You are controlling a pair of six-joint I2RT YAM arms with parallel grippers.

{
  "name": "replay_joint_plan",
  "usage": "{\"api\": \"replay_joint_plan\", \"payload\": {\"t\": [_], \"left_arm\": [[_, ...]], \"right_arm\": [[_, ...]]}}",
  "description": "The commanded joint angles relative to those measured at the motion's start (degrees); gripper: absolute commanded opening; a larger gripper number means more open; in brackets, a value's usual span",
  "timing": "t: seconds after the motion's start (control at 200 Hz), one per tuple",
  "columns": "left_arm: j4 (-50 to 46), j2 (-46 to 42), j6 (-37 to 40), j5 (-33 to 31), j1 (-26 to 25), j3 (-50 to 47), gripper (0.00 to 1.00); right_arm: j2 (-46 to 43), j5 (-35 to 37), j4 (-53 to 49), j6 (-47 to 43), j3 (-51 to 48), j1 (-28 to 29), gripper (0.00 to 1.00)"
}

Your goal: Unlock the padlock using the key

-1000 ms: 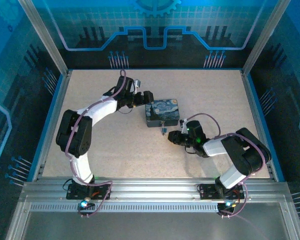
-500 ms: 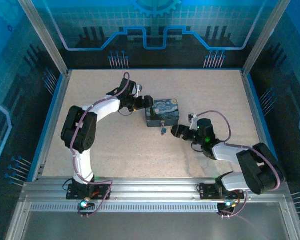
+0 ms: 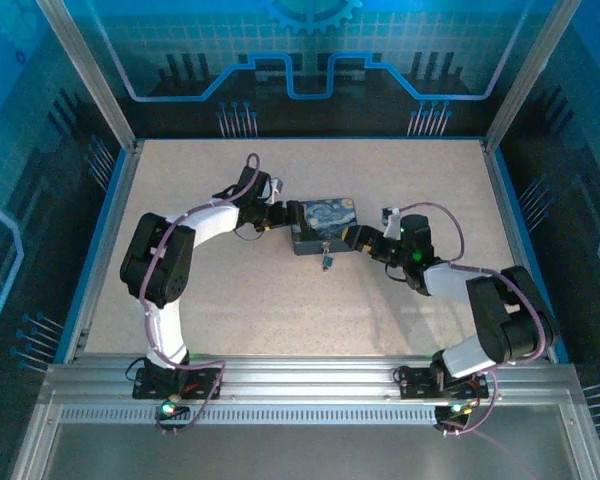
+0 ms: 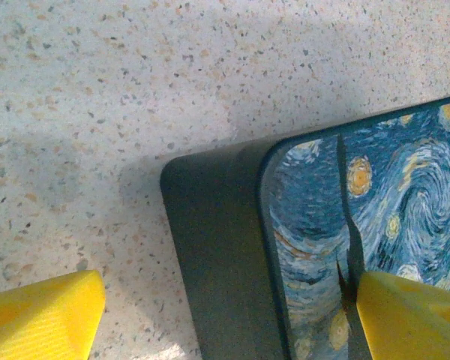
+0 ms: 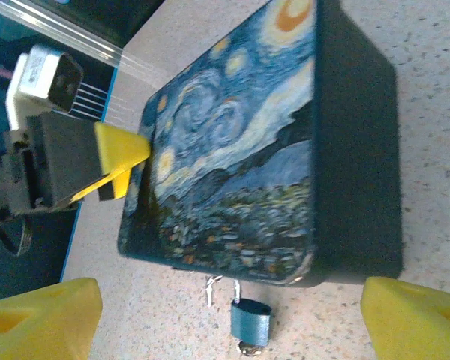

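A rectangular tin painted with a blue-and-yellow starry night (image 3: 325,222) lies flat on the speckled tabletop (image 3: 230,290). The tiny dark-blue padlock with a thin silvery shackle (image 5: 251,322) hangs from a small clasp on the tin's near long side, with its body resting on the tabletop just beside the wall.

The left gripper (image 3: 282,214) sits at the tin's left end. Its yellow fingers are spread wide and closed on nothing; in the left wrist view one is over the painted lid and the other over bare tabletop, with the tin's corner between them. That placement looks meant to brace the tin so it cannot slide.

The right gripper (image 3: 360,240) is at the tin's right end. It is also wide open and empty, and in the right wrist view its two fingers frame the tin's near side with the padlock roughly between them, having just let go at the lock and backed away.

I cannot pick out the small dark key. A pale speck at the padlock's lower end might belong to it, but it is too small to tell. Neither gripper carries the key, but the shackle already stands open, one leg out of the body.
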Motion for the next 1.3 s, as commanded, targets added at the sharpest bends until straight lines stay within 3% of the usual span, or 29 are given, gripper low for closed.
{"api": "replay_joint_plan", "payload": {"t": [0.0,0.295,0.5,0.64,0.83,1.165,1.296], "left_arm": [[-1.81,-2.38,-1.36,-0.93,0.48,-4.58,0.88],[2.75,-10.60,-4.97,-0.60,0.48,-15.93,0.87],[2.51,-16.49,-6.70,-1.71,0.39,-20.63,0.87],[3.99,-19.19,-8.67,-1.67,0.40,-23.54,0.87],[3.63,-21.04,-9.15,-2.52,0.39,-24.44,0.87],[0.27,-30.74,-6.92,-3.87,0.43,-19.97,0.89],[-0.29,-30.11,-8.40,-0.37,-0.94,-16.08,0.88]], "right_arm": [[2.74,-3.73,-1.20,-0.04,3.45,-1.72,0.90],[10.80,-10.25,-0.44,-0.90,10.98,-2.21,0.92],[18.09,-14.65,2.67,3.78,16.52,-1.92,0.91],[20.45,-13.66,4.34,4.42,18.42,-1.60,0.89],[13.68,-7.59,-0.44,-0.37,14.00,-2.99,0.89],[-6.53,-9.49,-9.98,-6.90,-0.59,-3.40,0.91],[-9.75,-11.16,-10.34,-6.27,-3.98,-1.61,0.90]]}}
